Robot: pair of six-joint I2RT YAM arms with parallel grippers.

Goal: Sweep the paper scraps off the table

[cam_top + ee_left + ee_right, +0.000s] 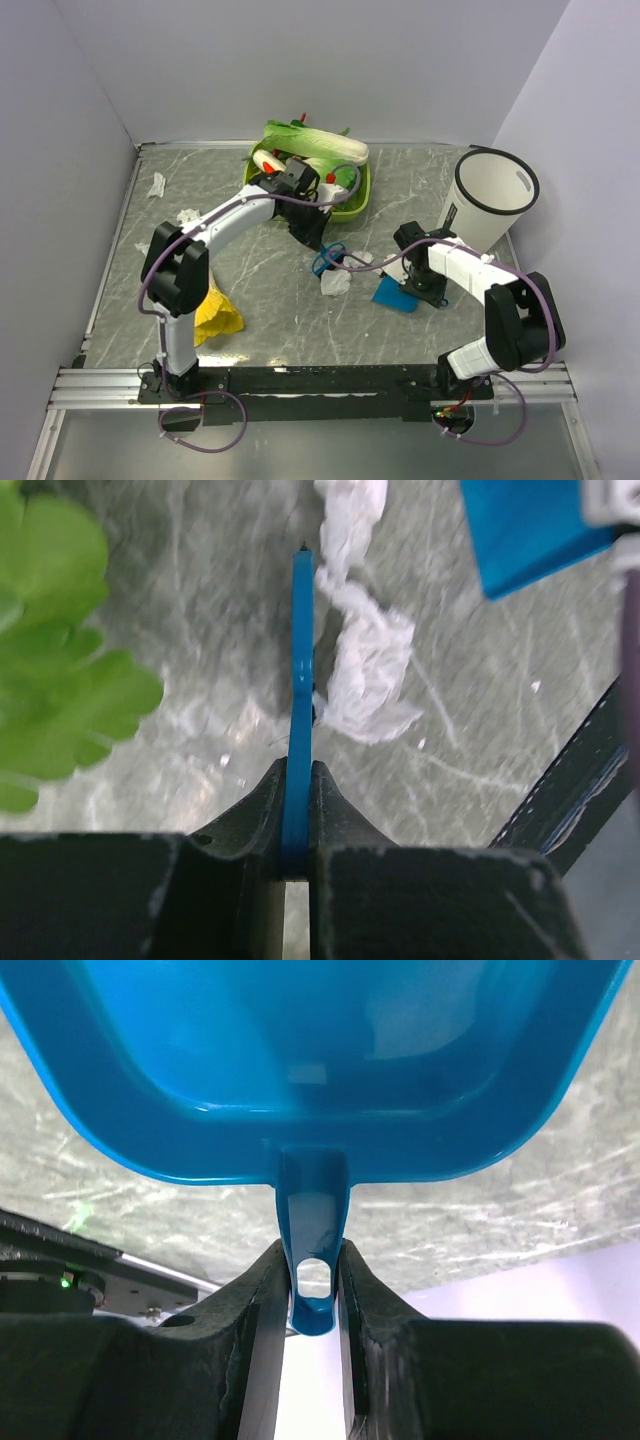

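Observation:
My left gripper [318, 246] is shut on a thin blue brush [326, 263], seen edge-on in the left wrist view [300, 670] between the jaws [297, 772]. A crumpled white paper scrap [335, 283] lies on the table [260, 290] just right of the brush [368, 665]. My right gripper [420, 281] is shut on the handle of a blue dustpan [394, 295], which rests tilted on the table right of that scrap. The pan fills the right wrist view [320, 1060], its handle between my jaws [315, 1260]. More scraps lie at far left [157, 184] [188, 215].
A green tray [352, 205] with cabbage [315, 145] stands at the back centre. A white bin [488, 200] stands at the right. A yellow cloth [216, 316] lies near the left arm's base. A metal rail [110, 270] edges the table.

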